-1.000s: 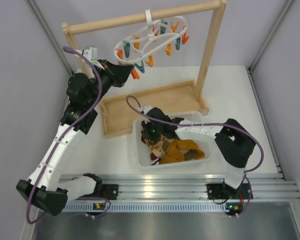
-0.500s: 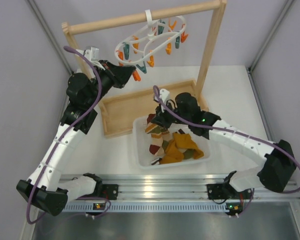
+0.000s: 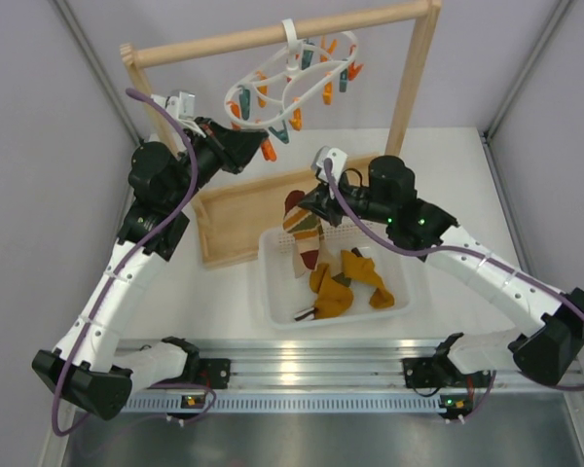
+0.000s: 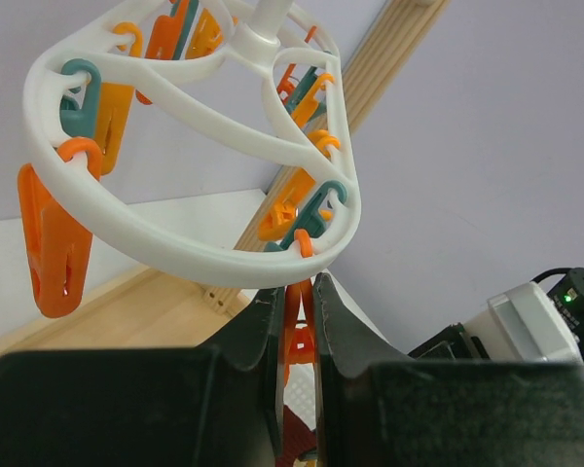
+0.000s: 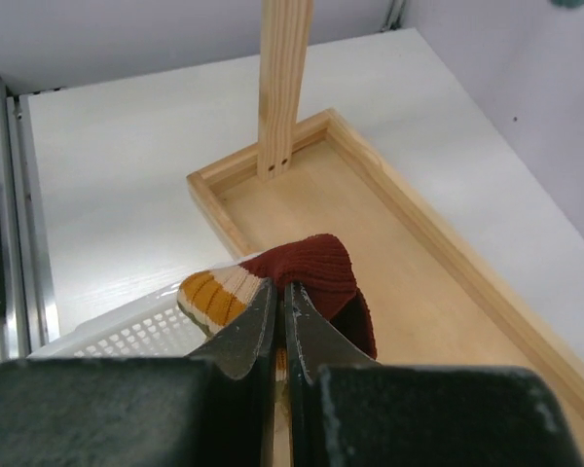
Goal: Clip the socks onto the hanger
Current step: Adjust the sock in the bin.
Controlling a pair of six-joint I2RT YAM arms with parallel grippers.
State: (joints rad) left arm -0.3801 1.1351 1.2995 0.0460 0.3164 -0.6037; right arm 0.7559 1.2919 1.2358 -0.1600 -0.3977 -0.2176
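Note:
The white oval hanger (image 3: 284,89) hangs by its hook from the wooden rail, with orange and teal pegs. My left gripper (image 3: 253,148) is shut on an orange peg (image 4: 298,326) at the hanger's near-left rim (image 4: 204,243). My right gripper (image 3: 310,206) is shut on a striped red, cream and yellow sock (image 3: 302,232), which dangles above the basket's far-left corner; in the right wrist view the sock (image 5: 307,272) bulges over the jaws. Mustard-yellow socks (image 3: 346,284) lie in the white basket (image 3: 273,297).
The wooden rail frame (image 3: 409,88) stands on a shallow wooden tray (image 3: 236,216) behind the basket; its right post (image 5: 284,78) is just beyond my right gripper. Grey walls close in on both sides. A metal rail runs along the near edge.
My right gripper has lifted the striped sock out of the basket and carried it up and back toward the hanger. The left gripper has stayed on the orange peg.

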